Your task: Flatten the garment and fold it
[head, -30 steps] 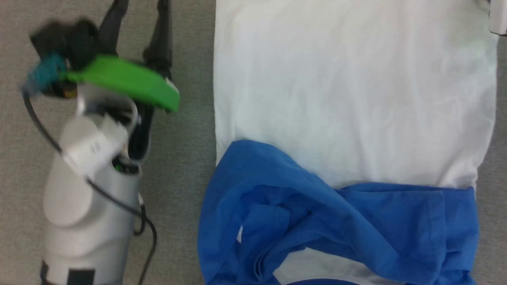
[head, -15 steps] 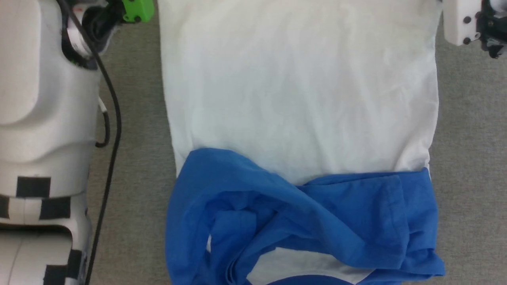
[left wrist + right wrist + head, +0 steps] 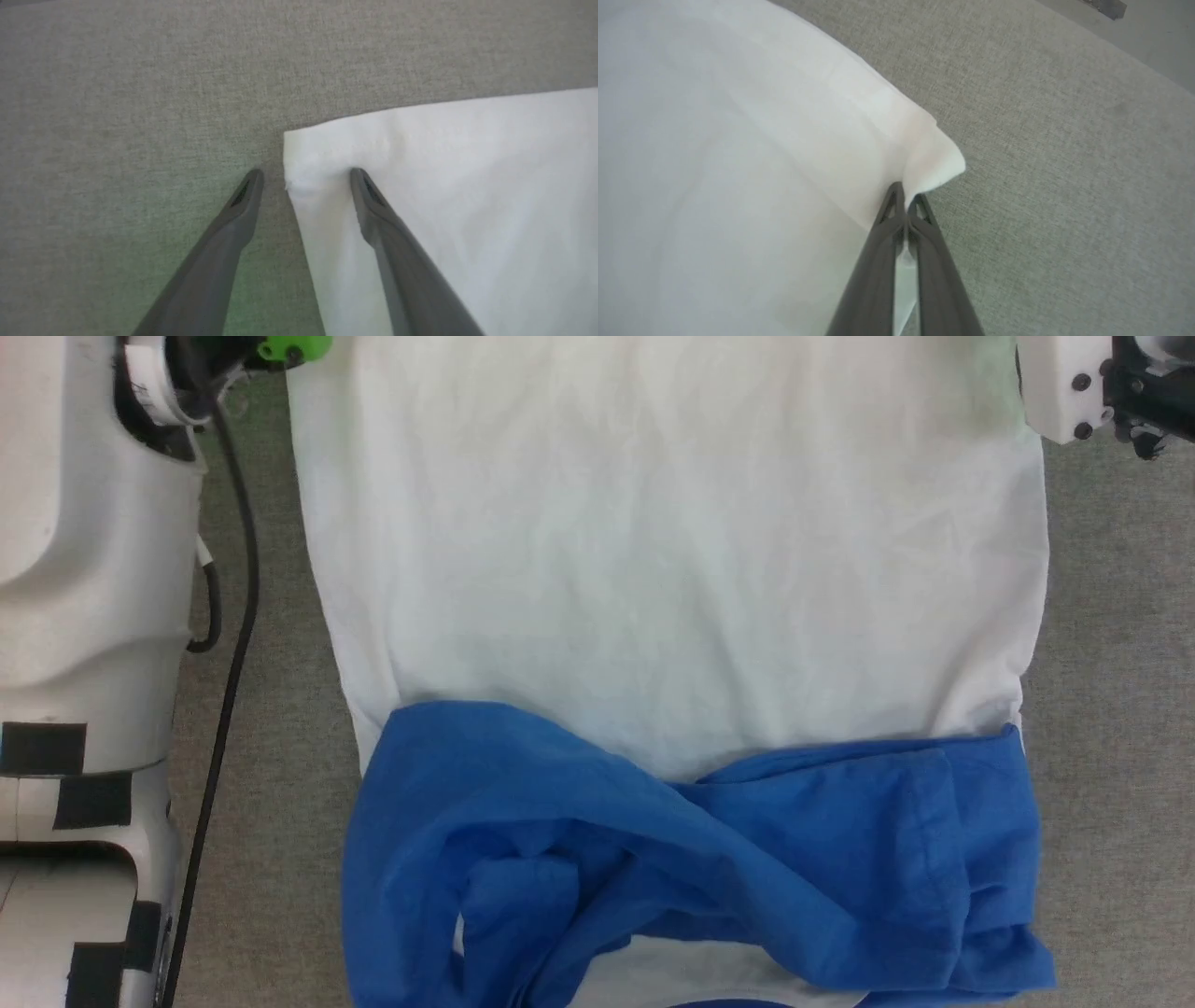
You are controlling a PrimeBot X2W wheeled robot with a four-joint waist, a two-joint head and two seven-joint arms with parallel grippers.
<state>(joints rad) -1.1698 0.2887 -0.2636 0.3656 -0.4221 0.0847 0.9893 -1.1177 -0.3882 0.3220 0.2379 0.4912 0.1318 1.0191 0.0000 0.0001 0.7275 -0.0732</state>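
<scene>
Blue sleeves (image 3: 700, 859): nearest the robot, bunched and crossed in a crumpled band over the near end of the T-shirt (image 3: 672, 569); a strip of white shows beneath them at the bottom edge of the head view.
White body: spread flat beyond the sleeves, lightly creased, running away from the robot to the far edge of the head view.
Grey surface (image 3: 1111, 709): a woven cloth-like top under the whole shirt, bare on both sides.
Left arm (image 3: 84, 569): a pale casing with black squares along the shirt's left side, just beside its edge; a black cable (image 3: 233, 644) hangs down next to it.
Green part (image 3: 294, 347): on the left wrist, at the shirt's far left edge.
Left gripper (image 3: 306, 174): released, fingers spread wide and straddling the far left hem corner; one finger over the grey surface, the other over the white cloth. Whether the tips touch the cloth cannot be told.
Right gripper (image 3: 906, 192): clenched, fingers pressed together on the far right hem corner; the pinched cloth puckers and its tip curls up off the surface.
Right wrist casing (image 3: 1074, 387): a white block with dark screws at the shirt's far right edge.
</scene>
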